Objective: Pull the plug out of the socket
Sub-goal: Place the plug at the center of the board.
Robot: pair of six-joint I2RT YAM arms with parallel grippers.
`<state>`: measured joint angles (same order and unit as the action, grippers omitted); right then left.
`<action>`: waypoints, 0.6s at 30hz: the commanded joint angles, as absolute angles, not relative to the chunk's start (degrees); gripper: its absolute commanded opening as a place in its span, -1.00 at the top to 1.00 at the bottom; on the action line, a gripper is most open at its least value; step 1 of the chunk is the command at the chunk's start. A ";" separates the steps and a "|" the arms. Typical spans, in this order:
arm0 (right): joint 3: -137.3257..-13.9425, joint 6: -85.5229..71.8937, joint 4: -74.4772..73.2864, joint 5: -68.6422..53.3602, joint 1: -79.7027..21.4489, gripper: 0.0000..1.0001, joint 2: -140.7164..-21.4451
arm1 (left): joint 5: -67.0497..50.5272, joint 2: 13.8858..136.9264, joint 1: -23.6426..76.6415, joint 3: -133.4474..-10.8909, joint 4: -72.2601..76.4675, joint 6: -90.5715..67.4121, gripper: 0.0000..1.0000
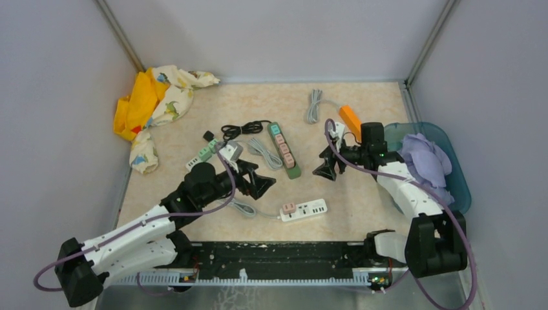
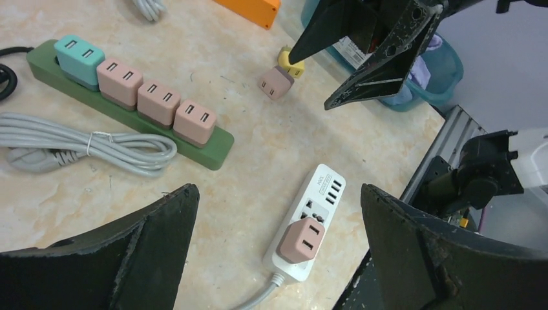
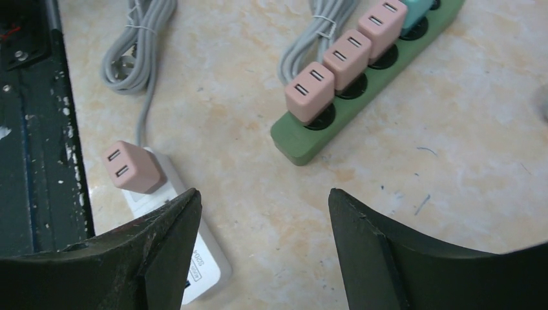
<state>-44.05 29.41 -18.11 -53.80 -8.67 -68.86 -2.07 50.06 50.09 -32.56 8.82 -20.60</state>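
Beige marbled tabletop (image 1: 362, 194) inside grey walls, seen from above, with two robot arms reaching in from the near edge. A white rectangular power strip (image 1: 307, 209) lies near the middle of the table, close to the near edge. The pink cube-shaped plug (image 1: 288, 208) is seated in the socket at its left end, where a grey cord leaves the strip.

Farther back lies a long green power strip (image 1: 284, 150) holding one teal cube plug and three pink ones. A bundled grey cable (image 1: 262, 154) rests just left of it.

The left gripper (image 1: 257, 179) is to the left of the green strip's near end and on the far-left side of the white strip. Its jaws are wide apart and grip nothing. The right gripper (image 1: 325, 169) is to the right of the green strip's near end, on the far side of the white strip. Its jaws are also spread and empty.

In the left wrist view, a loose pink cube (image 2: 276, 82) and a yellow cube (image 2: 291, 63) sit touching on the table beside the right gripper.

A teal plastic bin (image 1: 460, 184) with purple cloth (image 1: 426, 161) stands at the right edge, and a yellow patterned cloth (image 1: 152, 103) lies in the far left corner.
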 commanded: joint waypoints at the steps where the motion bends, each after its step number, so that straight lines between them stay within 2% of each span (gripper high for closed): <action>1: -46.74 34.60 -20.02 -61.05 -11.21 -0.44 -67.12 | -5.08 44.04 49.91 -26.37 17.54 -16.32 -1.00; 10: -46.67 40.83 -24.11 -62.36 -17.80 -0.44 -68.39 | -5.69 36.84 49.86 -11.00 28.45 -18.03 -0.99; 18: -46.50 44.67 -26.22 -61.97 -22.18 -0.44 -69.82 | -5.07 35.25 49.89 -5.99 32.87 -19.80 -1.00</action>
<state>-44.05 40.97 -25.80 -59.70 -20.36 -69.38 -4.67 36.23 50.09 -7.18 27.14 -18.68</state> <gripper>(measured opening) 0.722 0.998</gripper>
